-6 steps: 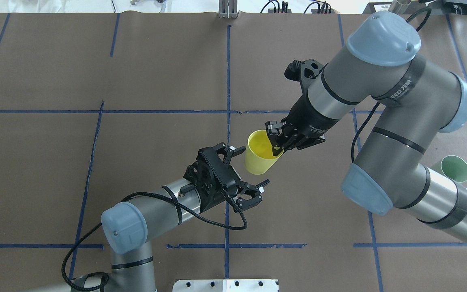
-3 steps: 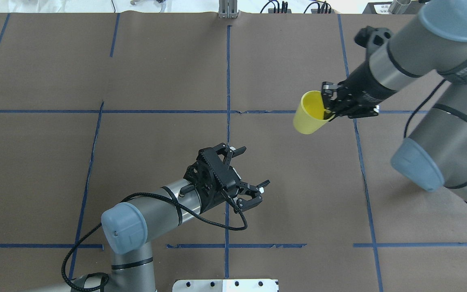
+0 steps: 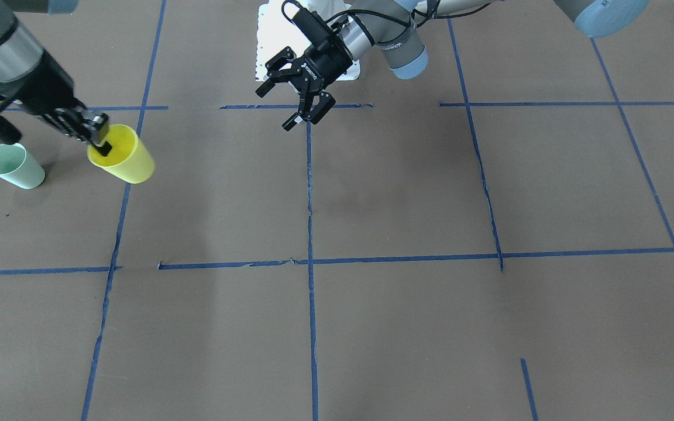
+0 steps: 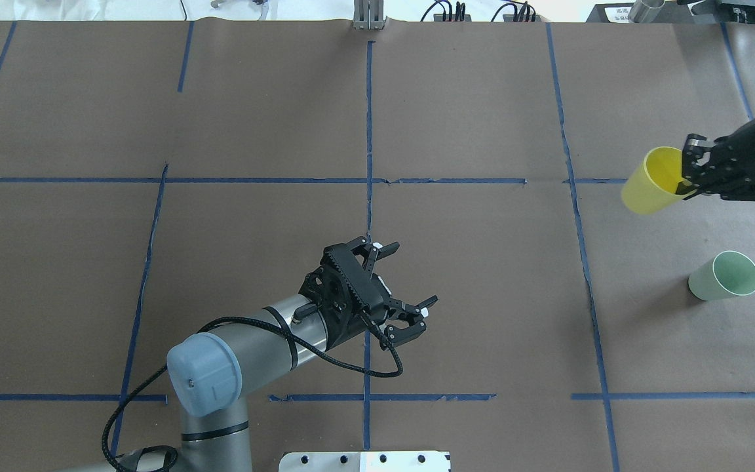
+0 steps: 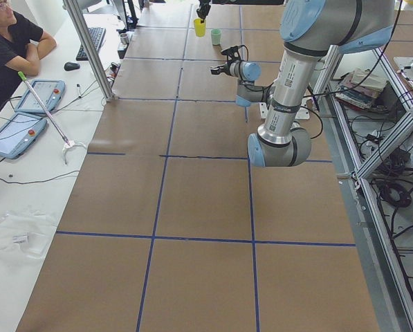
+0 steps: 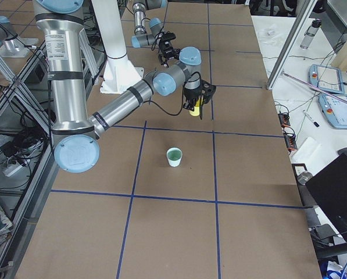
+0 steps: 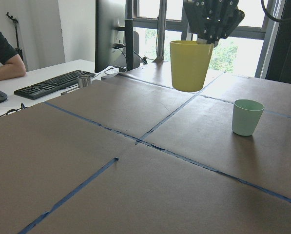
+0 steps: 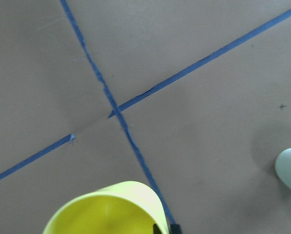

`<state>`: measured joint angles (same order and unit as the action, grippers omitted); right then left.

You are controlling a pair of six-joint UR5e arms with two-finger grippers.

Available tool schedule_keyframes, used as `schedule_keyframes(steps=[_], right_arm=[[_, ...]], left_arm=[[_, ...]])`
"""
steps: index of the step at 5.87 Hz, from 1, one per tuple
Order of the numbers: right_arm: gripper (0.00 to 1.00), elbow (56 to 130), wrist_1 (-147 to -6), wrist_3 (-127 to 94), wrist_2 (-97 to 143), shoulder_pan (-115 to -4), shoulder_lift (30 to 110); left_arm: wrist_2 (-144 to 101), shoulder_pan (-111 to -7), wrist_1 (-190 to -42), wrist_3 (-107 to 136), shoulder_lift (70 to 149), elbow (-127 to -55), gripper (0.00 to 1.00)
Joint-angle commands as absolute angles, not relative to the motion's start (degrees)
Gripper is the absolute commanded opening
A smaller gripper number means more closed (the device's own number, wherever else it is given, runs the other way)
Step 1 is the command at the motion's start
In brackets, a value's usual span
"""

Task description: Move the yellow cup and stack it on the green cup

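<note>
My right gripper is shut on the rim of the yellow cup, one finger inside, one outside, and holds it in the air, tilted. The cup also shows in the front view, the right side view, the left wrist view and the right wrist view. The green cup stands upright on the table, nearer the robot than the yellow cup; it also shows in the front view and the left wrist view. My left gripper is open and empty near the table's middle.
The table is covered in brown paper with blue tape lines. A white base plate sits at the near edge. An operator sits at a side desk with a keyboard and tablets.
My right arm has carried the yellow cup from the table's middle far to the right, close to the green cup. The left gripper has stayed open, almost in place.
</note>
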<state>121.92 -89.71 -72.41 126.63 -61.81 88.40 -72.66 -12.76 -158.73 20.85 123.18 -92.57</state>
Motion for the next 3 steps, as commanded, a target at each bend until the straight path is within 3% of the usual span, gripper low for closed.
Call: schedule_keyframes(steps=[1,3], right_arm=[[0.0,122.08,-88.78,-63.25,126.56,-66.69,96.98],[0.0,119.29,-72.44,-63.89,126.47,-66.8,106.74]], left_arm=[[-70.16,-13.09,-158.29,21.97,123.4,-92.64,1.0],[-70.05,-16.95,-154.7,22.24,122.7,-92.29,1.0]])
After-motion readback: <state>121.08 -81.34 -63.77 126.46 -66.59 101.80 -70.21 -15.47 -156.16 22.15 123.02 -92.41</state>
